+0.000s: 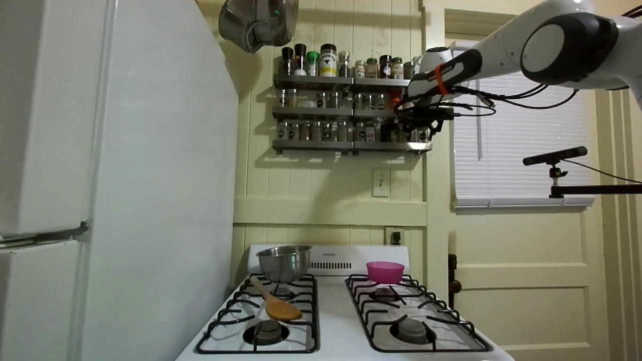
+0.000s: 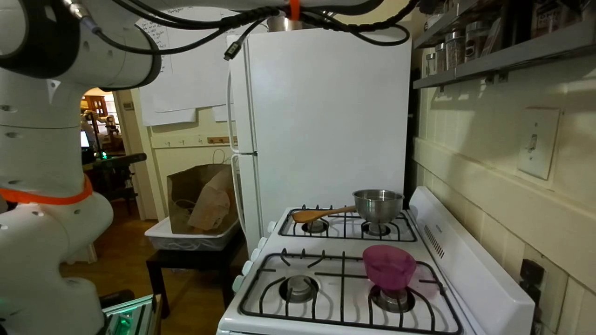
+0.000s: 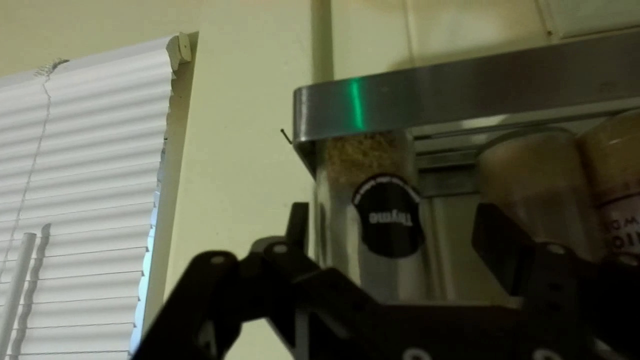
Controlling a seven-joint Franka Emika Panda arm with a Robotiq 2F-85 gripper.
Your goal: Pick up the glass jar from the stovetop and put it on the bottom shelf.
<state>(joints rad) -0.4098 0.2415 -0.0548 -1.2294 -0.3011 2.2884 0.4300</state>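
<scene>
A glass jar labelled "Thyme" (image 3: 387, 270) stands at the end of the bottom shelf (image 3: 465, 92); the wrist picture is upside down. My gripper (image 3: 392, 227) is open, one finger on each side of the jar. One finger is close to the jar's outer side; a gap shows on the other side. In an exterior view my gripper (image 1: 422, 125) is at the right end of the bottom shelf (image 1: 313, 145), partly covering the jars there. The stovetop (image 1: 331, 321) is in both exterior views and no glass jar shows on it. The gripper is out of view in an exterior view.
A neighbouring jar (image 3: 535, 185) stands beside the inner finger. More jars line the tiers above. A metal bowl (image 1: 285, 263), wooden spoon (image 1: 282, 310) and pink bowl (image 1: 385, 272) are on the stovetop. Window blinds (image 3: 80, 200) and a camera mount (image 1: 555, 156) are nearby.
</scene>
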